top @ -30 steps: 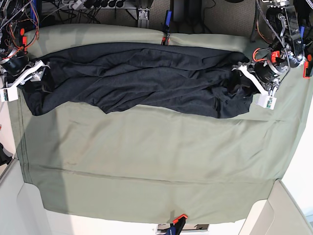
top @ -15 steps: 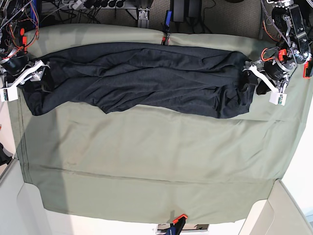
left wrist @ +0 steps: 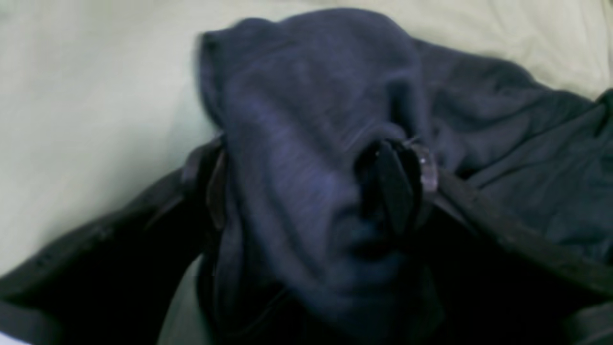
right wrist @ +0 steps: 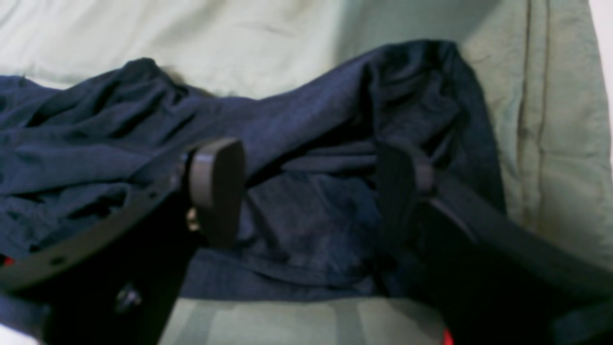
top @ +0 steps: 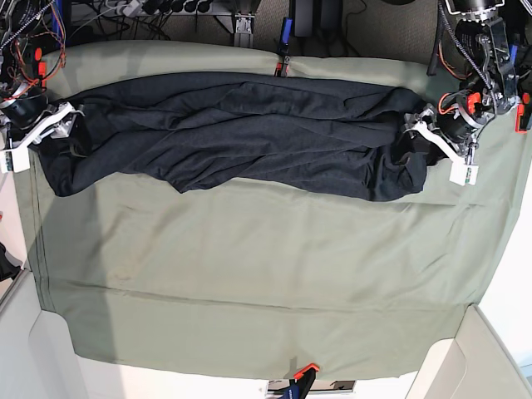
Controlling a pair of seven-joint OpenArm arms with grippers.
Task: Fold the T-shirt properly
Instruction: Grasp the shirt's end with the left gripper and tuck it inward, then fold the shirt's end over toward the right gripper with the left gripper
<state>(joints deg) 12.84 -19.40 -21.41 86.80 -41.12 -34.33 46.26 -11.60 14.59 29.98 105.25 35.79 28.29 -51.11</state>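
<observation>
Charcoal knit, the T-shirt (top: 233,133) lies bunched in a long band across the far side of the olive-draped worktop (top: 249,274). Both grippers, left (top: 439,148) and right (top: 40,133), sit spread-fingered at its ends, holding nothing. Spreading seems underway; next, pinch edges firmly.

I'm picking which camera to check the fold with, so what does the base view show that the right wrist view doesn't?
Only the base view shows the whole T-shirt bunched in a long band across the far part of the table cloth, with a gripper at each end: the left gripper and the right gripper.

Only the right wrist view shows the right gripper's fingers spread open, with loose fabric lying between them.

Both show the dark shirt's end on the green cloth.
</observation>
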